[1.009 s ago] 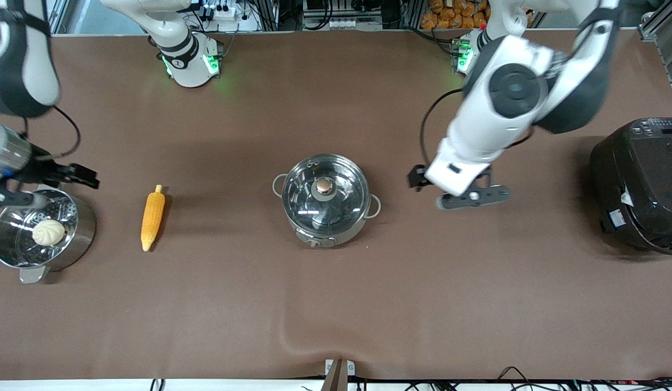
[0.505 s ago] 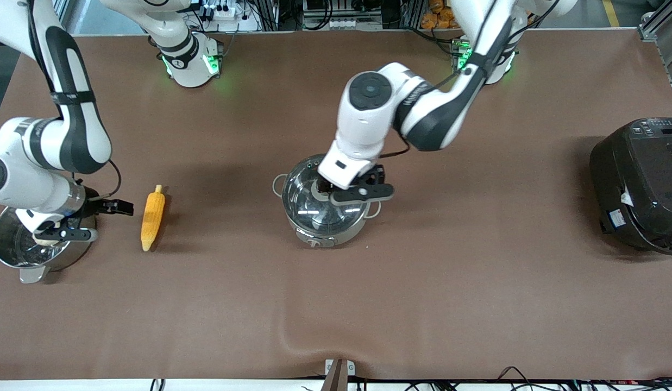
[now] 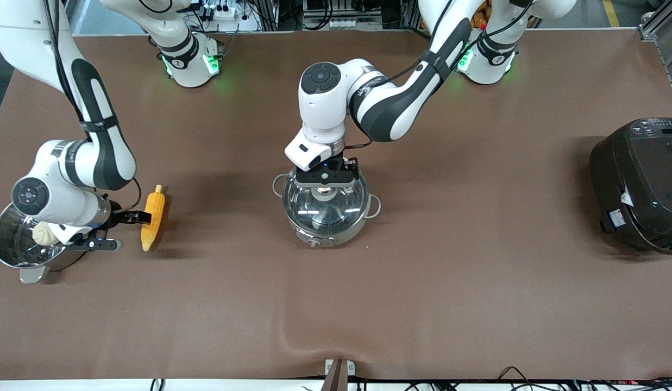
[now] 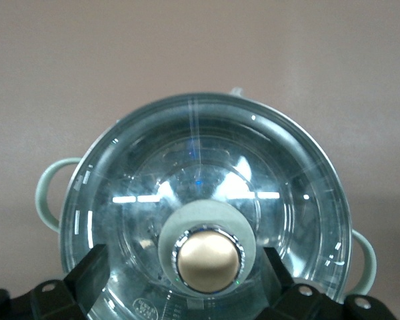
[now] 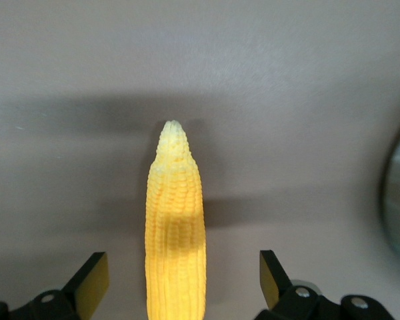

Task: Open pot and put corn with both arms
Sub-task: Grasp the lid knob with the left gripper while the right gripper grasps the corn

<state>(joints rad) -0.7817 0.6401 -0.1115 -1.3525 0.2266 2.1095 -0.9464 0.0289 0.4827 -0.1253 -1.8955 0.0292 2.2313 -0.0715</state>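
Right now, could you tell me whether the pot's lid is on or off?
On. The glass lid sits flat over the pot, with the open left hand straddling its knob.

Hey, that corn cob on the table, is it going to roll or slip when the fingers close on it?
The corn is round and tapered, so a nudge would probably roll it in a curve. Its bumpy kernels should give grip. The right gripper is open, not yet around it.

The front view looks down from high across the table (image 3: 477,304), facing both bases along its top edge. The left wrist view looks close down on the pot (image 4: 207,220), lid filling it. The right wrist view looks close on the corn (image 5: 175,233). Both show in the front view: pot (image 3: 325,206), corn (image 3: 152,217).
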